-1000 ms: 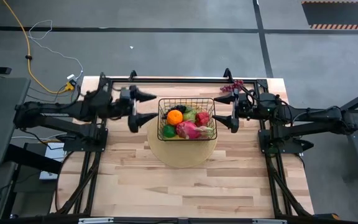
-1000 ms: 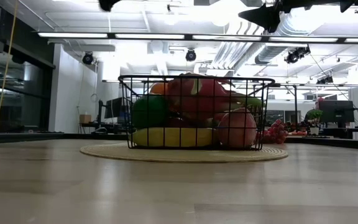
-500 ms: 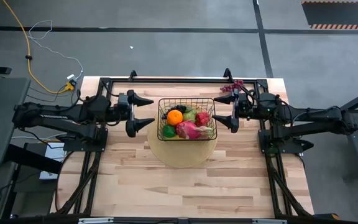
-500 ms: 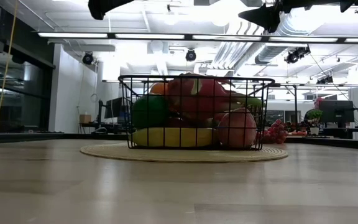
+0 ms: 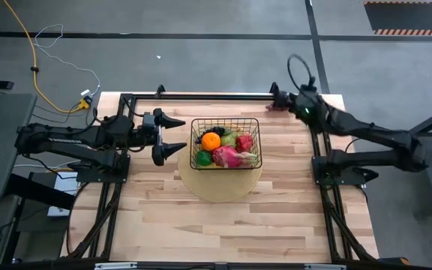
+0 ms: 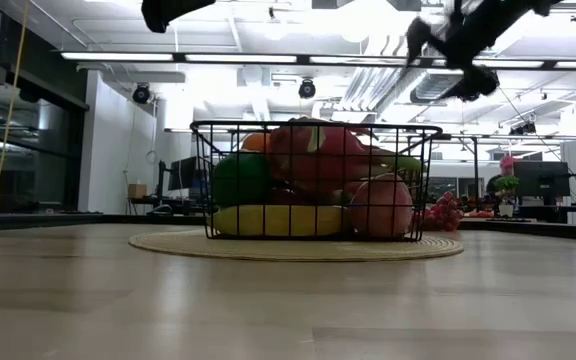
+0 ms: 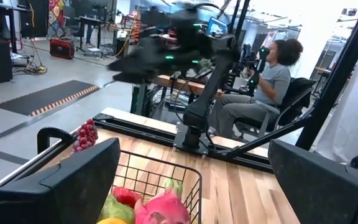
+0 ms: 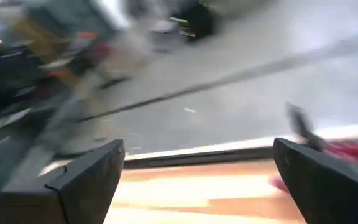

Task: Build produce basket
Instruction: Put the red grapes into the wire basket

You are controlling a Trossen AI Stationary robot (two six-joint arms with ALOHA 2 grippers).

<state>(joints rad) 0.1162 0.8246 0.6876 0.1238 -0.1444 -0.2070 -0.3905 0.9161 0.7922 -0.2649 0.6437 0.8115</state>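
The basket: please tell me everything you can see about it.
The basket is a black wire-grid rectangle with open mesh sides, standing upright on a round pale mat in the middle of the wooden table. It is filled with toy fruit, including an orange and a banana. Neither gripper touches it.

Table (image 5: 223, 225): pale wood planks, smooth, satin sheen in the low view.
Basket (image 5: 226, 124): thin black wire grid, matt coating.
Mat (image 6: 168, 243): pale, woven-looking, matt.
Banana (image 6: 268, 221): yellow, smooth plastic look, slight gloss.
Orange (image 5: 211, 141): smooth, faintly glossy.
Peach (image 6: 381, 208): soft matt skin.
Dragon fruit (image 7: 166, 208): pink, glossy plastic look.
Grapes (image 7: 86, 135): red beads, shiny.
Frame (image 5: 201, 96): black metal rails, matt.
Left gripper (image 5: 175, 133): dark matt plastic look.
Floor (image 5: 201, 60): grey, dull, smooth.
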